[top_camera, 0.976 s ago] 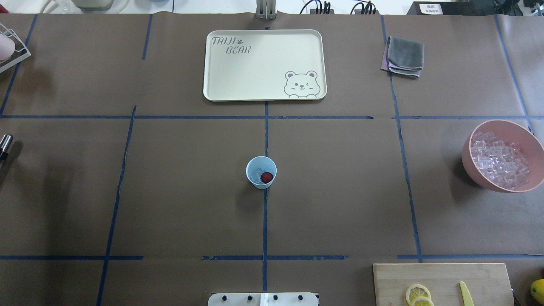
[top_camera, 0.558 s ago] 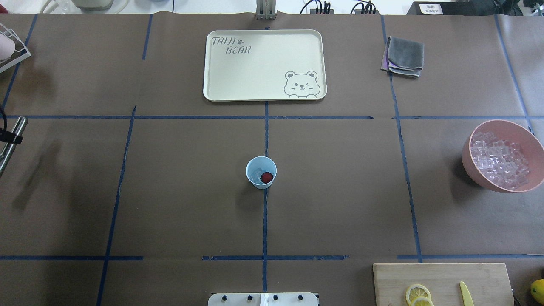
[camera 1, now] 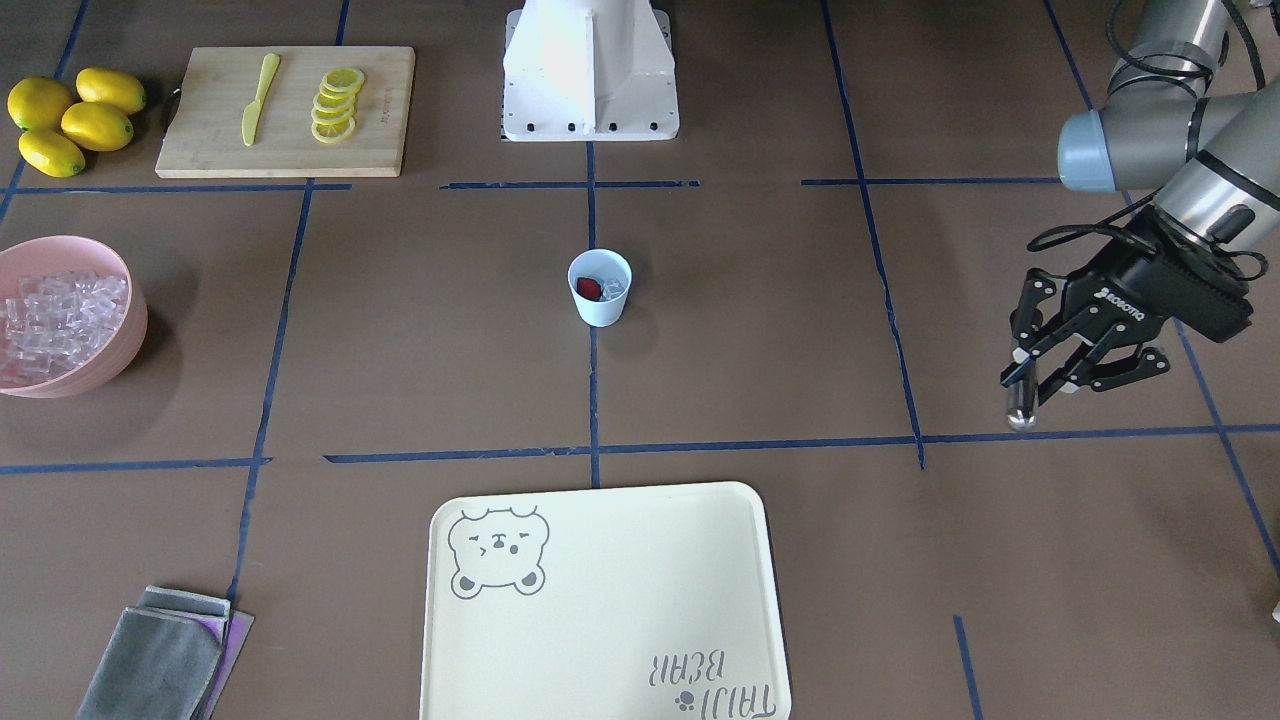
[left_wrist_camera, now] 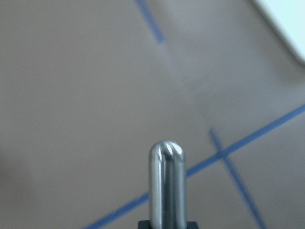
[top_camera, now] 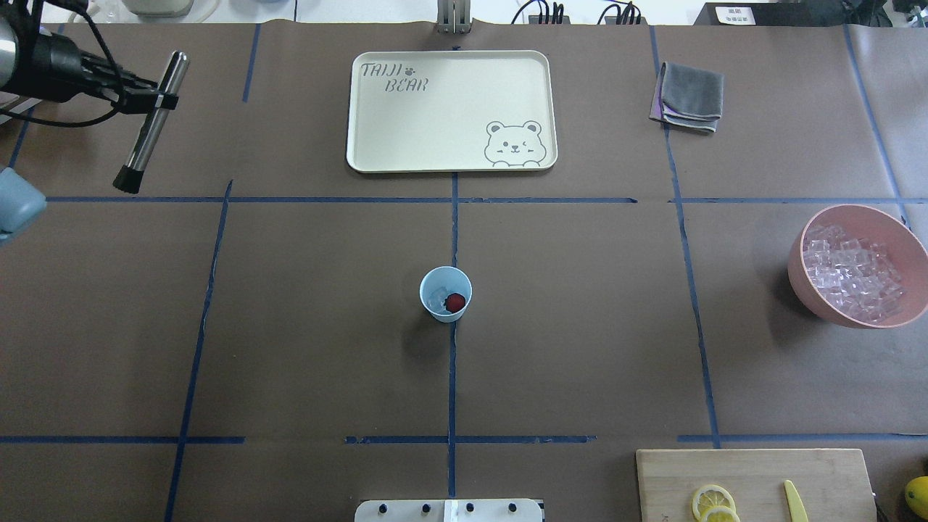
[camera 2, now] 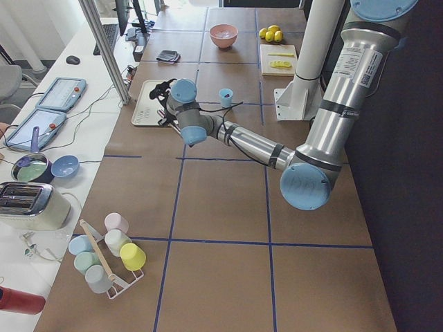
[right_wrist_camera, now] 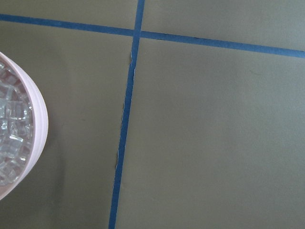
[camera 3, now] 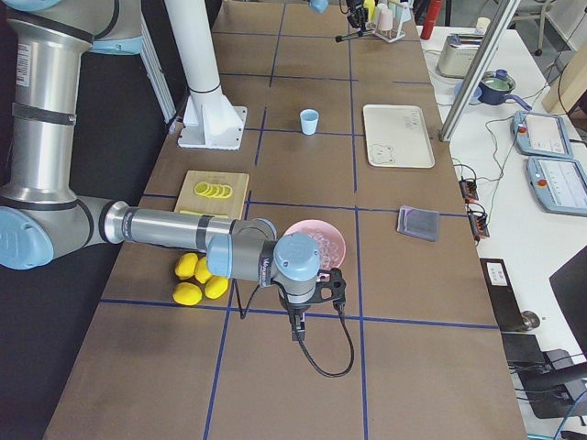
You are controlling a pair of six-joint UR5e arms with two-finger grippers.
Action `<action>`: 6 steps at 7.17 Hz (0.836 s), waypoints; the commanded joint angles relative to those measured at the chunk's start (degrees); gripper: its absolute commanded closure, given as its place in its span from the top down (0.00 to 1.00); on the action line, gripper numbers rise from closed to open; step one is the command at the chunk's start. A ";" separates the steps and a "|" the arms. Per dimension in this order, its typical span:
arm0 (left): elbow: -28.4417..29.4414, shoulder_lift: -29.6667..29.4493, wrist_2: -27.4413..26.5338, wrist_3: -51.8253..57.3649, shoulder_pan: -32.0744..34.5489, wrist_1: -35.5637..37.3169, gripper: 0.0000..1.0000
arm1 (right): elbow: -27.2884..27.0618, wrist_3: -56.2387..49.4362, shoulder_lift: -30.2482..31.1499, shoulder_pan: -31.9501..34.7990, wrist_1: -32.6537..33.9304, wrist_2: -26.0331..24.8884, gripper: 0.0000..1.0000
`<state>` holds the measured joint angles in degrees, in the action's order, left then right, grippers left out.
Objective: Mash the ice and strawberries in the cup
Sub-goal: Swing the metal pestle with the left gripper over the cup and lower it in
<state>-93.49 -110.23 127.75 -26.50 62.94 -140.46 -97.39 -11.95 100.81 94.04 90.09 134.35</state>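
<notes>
The pale blue cup (top_camera: 445,293) (camera 1: 600,287) stands upright at the middle of the table. Inside it lie a dark red strawberry (top_camera: 455,302) (camera 1: 590,288) and clear ice (top_camera: 437,297) (camera 1: 614,291). My left gripper (top_camera: 161,98) (camera 1: 1038,385) hangs over the far left of the table, well away from the cup, shut on a steel muddler rod (top_camera: 148,127) (left_wrist_camera: 167,181). My right gripper (camera 3: 299,316) shows only in the exterior right view, near the pink bowl; it is open.
A pink bowl (top_camera: 805,250) (camera 1: 132,330) full of ice cubes sits at the right edge. The cream bear tray (top_camera: 449,109) lies far centre, with a grey cloth (top_camera: 689,96) to its right. A cutting board (top_camera: 754,475) holds lemon slices and a yellow knife. Whole lemons (camera 1: 70,115) lie beside it.
My left gripper with the rod has come in from the left edge and moved toward the table's far side. The whole rod now shows. The cup has not moved.
</notes>
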 commanded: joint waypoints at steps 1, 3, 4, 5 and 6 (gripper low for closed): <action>-0.46 -6.03 -3.01 -0.91 -4.99 -11.20 0.01 | 0.18 0.00 0.18 0.00 0.00 0.03 1.00; 2.32 -7.89 -13.85 -0.31 -15.24 -28.88 0.00 | 0.10 0.00 0.18 0.00 0.00 0.47 1.00; 5.56 -8.41 -22.54 1.18 -23.13 -39.70 0.00 | 0.01 0.00 0.18 0.00 0.00 0.47 1.00; 7.34 -11.99 -31.42 5.98 -27.82 -47.20 0.01 | -0.08 0.09 0.09 0.00 0.00 0.47 1.00; 7.09 -13.24 -37.77 6.81 -32.05 -50.06 0.00 | -0.25 0.09 0.18 0.00 0.00 0.47 1.00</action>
<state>-87.18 -121.32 98.74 -21.99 36.60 -184.43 -97.48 -11.89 100.95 94.04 90.09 134.81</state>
